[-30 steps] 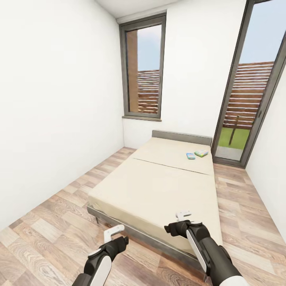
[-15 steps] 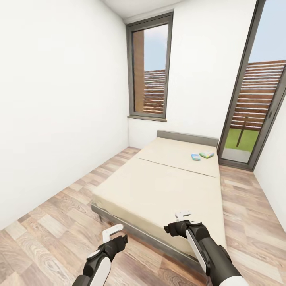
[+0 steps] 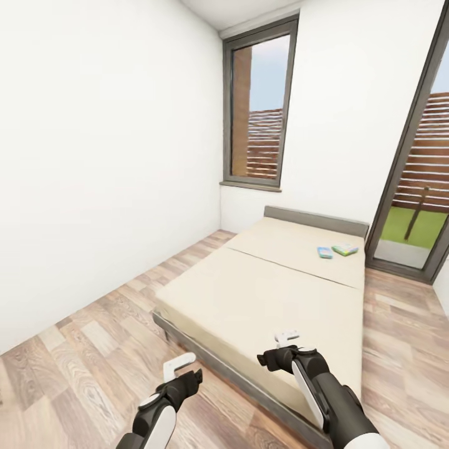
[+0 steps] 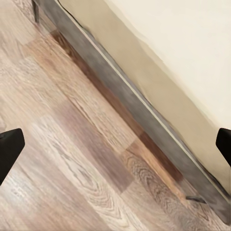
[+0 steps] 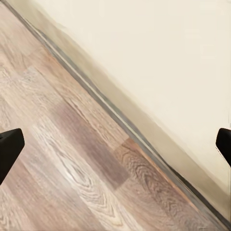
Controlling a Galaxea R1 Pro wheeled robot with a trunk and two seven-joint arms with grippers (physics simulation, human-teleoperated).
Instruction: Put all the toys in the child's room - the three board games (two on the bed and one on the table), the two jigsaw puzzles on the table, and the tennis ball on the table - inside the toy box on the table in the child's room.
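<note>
Both claws are hanging wide and empty: the left gripper (image 3: pixel 179 366) over the plank floor (image 3: pixel 81 349), the right gripper (image 3: pixel 287 340) over the bed (image 3: pixel 262 293) edge. Two board games (image 3: pixel 337 251) are lying near the headboard (image 3: pixel 315 219), by the window (image 3: pixel 259 109).

A: Two board games (image 3: pixel 337 251) on bed (image 3: pixel 268 293), too small to read print?
B: Yep. Bed's near right corner cut off by frame edge, partly behind right arm (image 3: pixel 324 393).
</note>
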